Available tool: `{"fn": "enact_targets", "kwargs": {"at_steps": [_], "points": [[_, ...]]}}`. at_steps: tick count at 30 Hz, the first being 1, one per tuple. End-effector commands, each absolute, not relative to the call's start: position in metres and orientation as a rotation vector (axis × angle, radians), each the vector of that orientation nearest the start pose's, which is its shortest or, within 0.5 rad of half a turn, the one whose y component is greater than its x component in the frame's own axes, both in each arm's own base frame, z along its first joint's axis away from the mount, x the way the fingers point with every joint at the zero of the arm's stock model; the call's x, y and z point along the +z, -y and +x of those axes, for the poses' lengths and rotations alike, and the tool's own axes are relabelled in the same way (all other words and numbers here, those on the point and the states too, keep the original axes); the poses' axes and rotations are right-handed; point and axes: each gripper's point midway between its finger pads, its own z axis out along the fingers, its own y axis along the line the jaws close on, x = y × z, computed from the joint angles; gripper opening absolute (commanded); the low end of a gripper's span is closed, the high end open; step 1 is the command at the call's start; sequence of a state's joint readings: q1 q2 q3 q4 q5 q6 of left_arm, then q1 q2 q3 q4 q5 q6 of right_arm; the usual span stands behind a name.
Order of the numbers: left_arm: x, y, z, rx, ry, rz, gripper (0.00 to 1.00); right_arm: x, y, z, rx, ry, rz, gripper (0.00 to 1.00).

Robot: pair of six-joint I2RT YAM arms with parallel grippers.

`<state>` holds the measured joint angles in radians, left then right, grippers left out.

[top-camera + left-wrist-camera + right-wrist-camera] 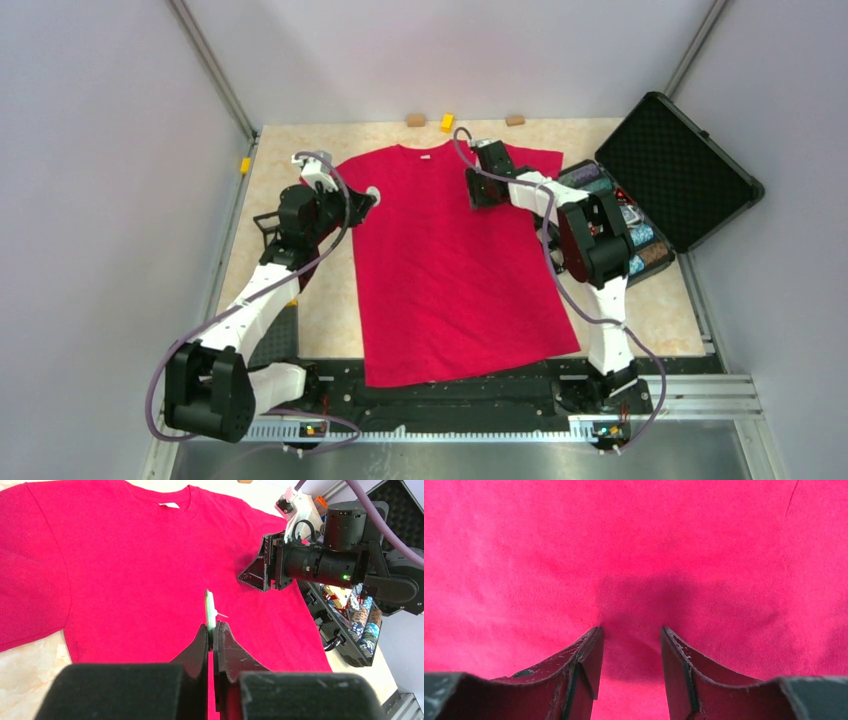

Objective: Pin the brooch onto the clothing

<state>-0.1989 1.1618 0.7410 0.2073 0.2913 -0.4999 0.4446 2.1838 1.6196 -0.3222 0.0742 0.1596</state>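
At the bottom centre of the left wrist view the left jaws are clamped on the brooch point(210, 611). It stands edge-on above their tips, gripped by its lower rim. Its thin pin point(222, 615) pokes out toward the right of the frame. The brooch hangs over the chest of the red shirt point(130, 565), not yet in the cloth.

The brooch looks light, stiff and thin. Held by so little rim it could swivel or slip if the pin meets any push, so the grip wants to stay low and firm.

The shirt lies flat on the worktop point(20, 680). It looks soft and limp, and would likely dent or slide under the point instead of taking it.

Farther off, at the upper right of the same view, the right jaws press their tips on the shirt's chest. The right wrist view shows them apart, with a shadowed patch of cloth between them. Pinching that patch into a small ridge looks like the best hold, giving the pin something raised to pass through.

Beyond, at the right edge, the black case point(675, 165) lies open.
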Motion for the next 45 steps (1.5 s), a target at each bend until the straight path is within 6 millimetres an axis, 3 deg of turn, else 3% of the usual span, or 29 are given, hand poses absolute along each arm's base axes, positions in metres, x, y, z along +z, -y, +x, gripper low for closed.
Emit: {"fn": "enact_targets", "kwargs": {"at_steps": [1,9,21,30,37,45], "points": [[0.244,0.145,0.36,-0.767,-1.77,-0.031,0.0,0.017,-0.216,0.457,0.175,-2.515,-0.3,0.46],[0.249,0.144,0.352,-0.768,-1.758,-0.02,0.0,0.033,-0.206,0.437,0.189,-2.481,-0.261,0.47],[0.246,0.143,0.349,-0.754,-1.77,-0.005,0.0,0.082,-0.226,0.477,0.217,-2.377,-0.307,0.51],[0.245,0.143,0.349,-0.751,-1.775,0.002,0.0,0.059,-0.235,0.505,0.178,-2.407,-0.351,0.49],[0.241,0.145,0.349,-0.767,-1.782,0.004,0.0,0.038,-0.236,0.509,0.157,-2.441,-0.356,0.45],[0.233,0.154,0.355,-0.759,-1.796,0.032,0.0,0.019,-0.235,0.506,0.149,-2.469,-0.35,0.18]]}}
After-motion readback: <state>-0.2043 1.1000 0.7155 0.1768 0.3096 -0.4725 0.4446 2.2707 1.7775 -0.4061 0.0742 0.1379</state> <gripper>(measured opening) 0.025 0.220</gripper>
